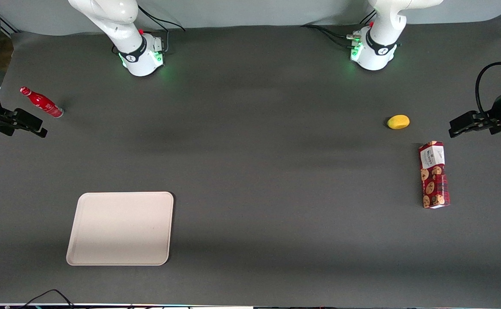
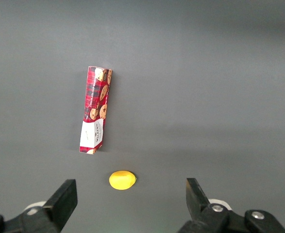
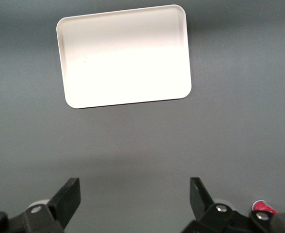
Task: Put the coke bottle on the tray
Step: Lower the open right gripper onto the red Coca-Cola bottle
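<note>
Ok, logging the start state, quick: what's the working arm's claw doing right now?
Right claw: open, holding nothing, hovering beside the coke bottle, which lies on the table farther from the front camera than the tray.

On the table point(image 1: 250, 171): one red bottle point(image 1: 41, 102), one cream tray point(image 1: 120, 228), one yellow lemon point(image 1: 398, 122) and one cookie box point(image 1: 434, 175). One working gripper point(image 1: 33, 125) hangs with fingers spread, just nearer the camera than the bottle.
</note>
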